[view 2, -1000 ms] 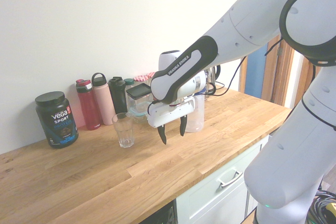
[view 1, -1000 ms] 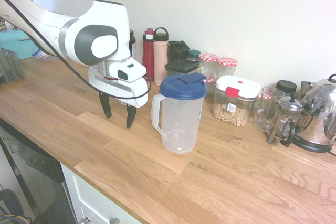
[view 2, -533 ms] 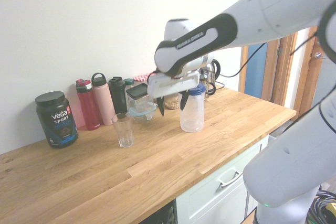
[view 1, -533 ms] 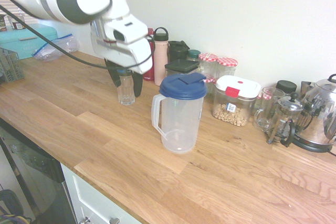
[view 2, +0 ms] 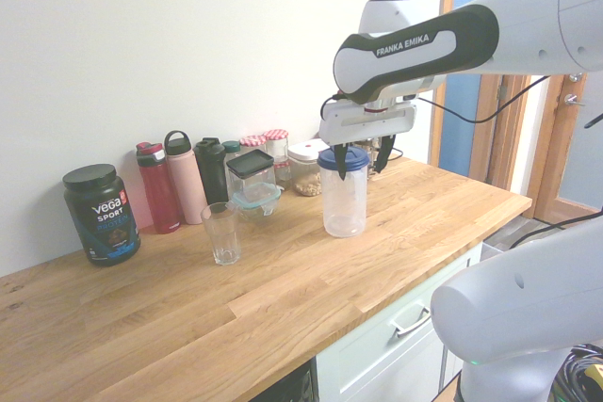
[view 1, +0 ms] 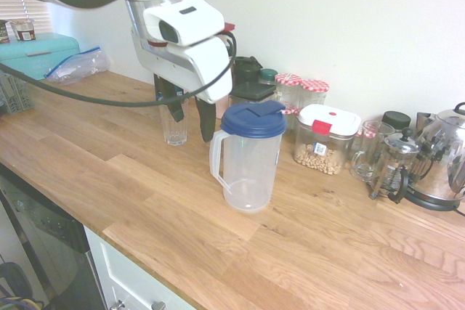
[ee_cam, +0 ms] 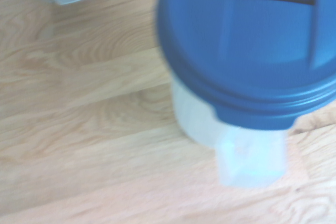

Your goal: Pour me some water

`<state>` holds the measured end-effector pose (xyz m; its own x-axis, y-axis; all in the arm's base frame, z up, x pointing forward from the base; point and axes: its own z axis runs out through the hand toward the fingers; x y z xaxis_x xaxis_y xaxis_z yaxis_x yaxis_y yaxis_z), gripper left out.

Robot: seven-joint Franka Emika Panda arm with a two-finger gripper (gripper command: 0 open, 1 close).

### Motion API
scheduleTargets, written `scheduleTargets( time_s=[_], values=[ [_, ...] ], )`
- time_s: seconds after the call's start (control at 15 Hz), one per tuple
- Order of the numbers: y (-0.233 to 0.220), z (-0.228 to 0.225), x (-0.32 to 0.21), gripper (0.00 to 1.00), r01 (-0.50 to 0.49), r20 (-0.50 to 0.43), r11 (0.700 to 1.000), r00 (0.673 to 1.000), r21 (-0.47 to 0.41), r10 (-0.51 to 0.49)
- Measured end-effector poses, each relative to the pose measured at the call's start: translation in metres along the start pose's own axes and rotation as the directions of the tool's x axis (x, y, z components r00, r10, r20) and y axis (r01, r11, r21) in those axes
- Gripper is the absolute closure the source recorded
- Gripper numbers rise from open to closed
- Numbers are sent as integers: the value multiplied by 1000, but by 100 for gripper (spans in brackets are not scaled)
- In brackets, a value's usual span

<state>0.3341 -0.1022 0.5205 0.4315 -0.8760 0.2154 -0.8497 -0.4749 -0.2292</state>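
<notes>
I see the gripper point(view 1: 187, 110) hanging above the worktop point(view 1: 131, 179) with its 2 dark fingers spread apart and nothing between them; it points mostly downward, tilted a little. In the first exterior view it sits just beside the pitcher point(view 1: 249, 156), on the side of the pitcher's handle, and partly covers the drinking glass point(view 1: 174, 125) behind it; in the second exterior view the gripper point(view 2: 361, 154) is up at the level of the blue lid, with 1 finger showing in front of it and the other to the right of it, and I cannot tell from either view whether a finger touches the pitcher.

The pitcher point(view 2: 344, 193) stands upright on the wood, clear plastic with a blue lid point(view 1: 253, 118) shut on top; I cannot tell how much water is in it. The wrist view looks almost straight down on the lid point(ee_cam: 247, 40), blurred, with the pale handle point(ee_cam: 252, 156) jutting out below the rim.

The drinking glass point(view 2: 221, 232) stands upright and looks empty, well apart from the pitcher in the second exterior view, nearer the row of bottles point(view 2: 179, 181) along the wall; a black protein tub point(view 2: 101, 213) stands at the end of that row. Past the pitcher I see jars point(view 1: 301, 92), a box with a white lid point(view 1: 325, 138), a French press point(view 1: 392, 165) and a metal kettle point(view 1: 443, 157).
</notes>
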Motion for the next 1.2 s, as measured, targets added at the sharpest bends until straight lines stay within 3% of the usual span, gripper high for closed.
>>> scheduleTargets(
  time_s=[0.33, 0.4, 0.67, 1.2],
  values=[
    [-4, 37, 5, 0, 47, -56, 997, 997, 54, -44],
    [-7, 46, 8, 100, 50, -56, 997, 997, 53, -47],
    [-16, 69, 18, 100, 50, -54, 998, 997, 43, -48],
    [-19, 70, 19, 100, 50, -49, 998, 998, 42, -48]
  ],
)
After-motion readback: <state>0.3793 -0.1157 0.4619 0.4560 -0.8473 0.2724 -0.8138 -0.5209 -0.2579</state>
